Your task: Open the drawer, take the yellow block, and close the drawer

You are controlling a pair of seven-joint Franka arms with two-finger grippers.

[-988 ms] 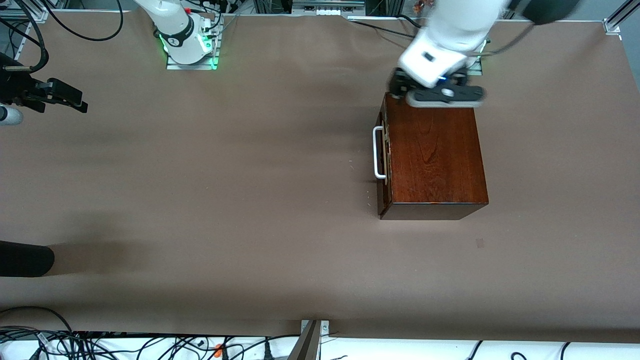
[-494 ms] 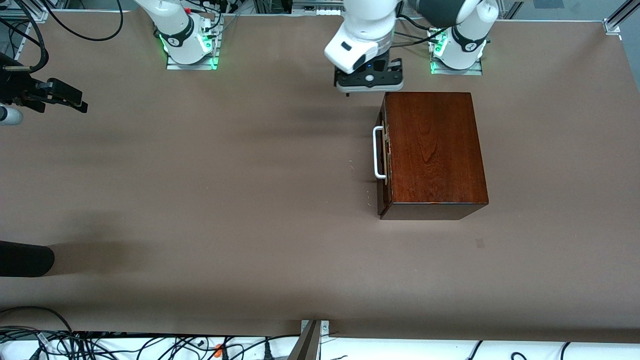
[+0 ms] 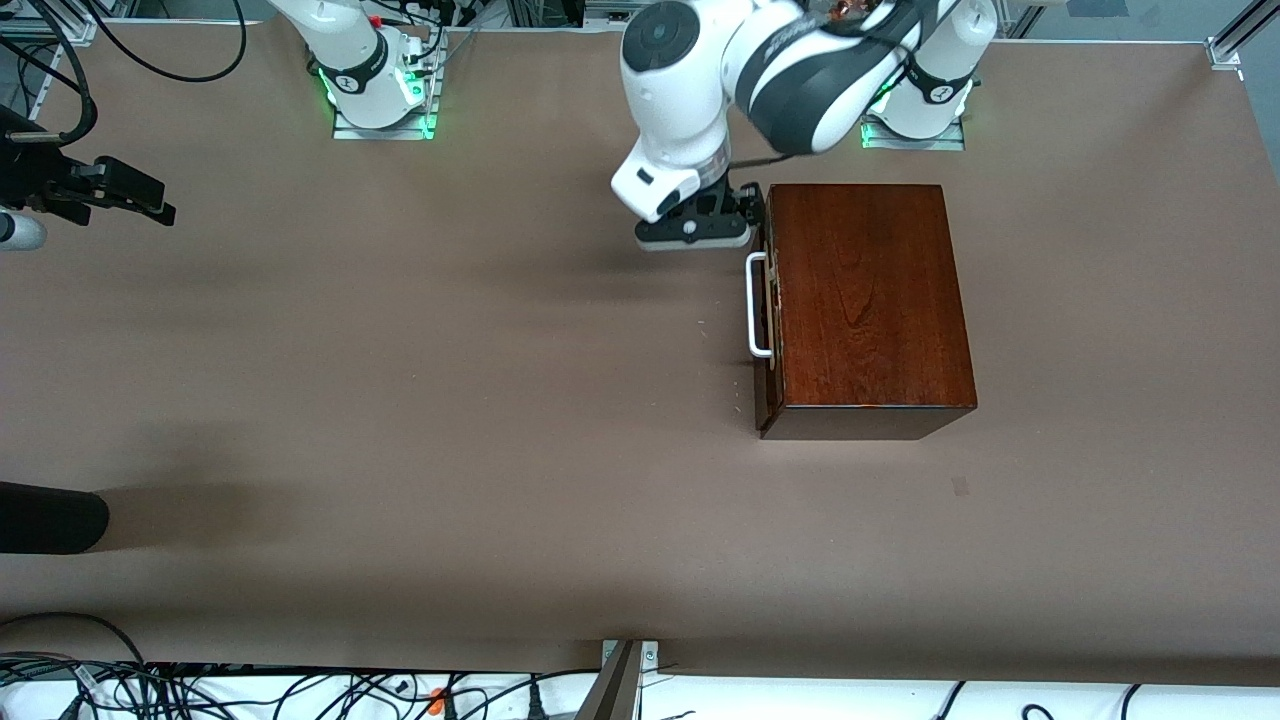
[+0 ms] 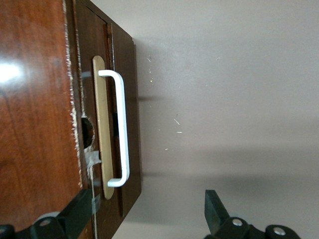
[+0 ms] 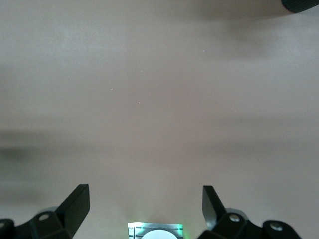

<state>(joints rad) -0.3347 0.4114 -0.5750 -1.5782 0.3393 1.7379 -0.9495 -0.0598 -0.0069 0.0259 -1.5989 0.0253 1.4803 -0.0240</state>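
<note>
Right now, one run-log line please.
drawer shut | left gripper open, beside handle | right gripper open, waiting | block unseen

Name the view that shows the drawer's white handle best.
The left wrist view: the white handle shows large, its whole U standing off the drawer front. The front view shows it small, from above. The right wrist view doesn't show the handle.
</note>
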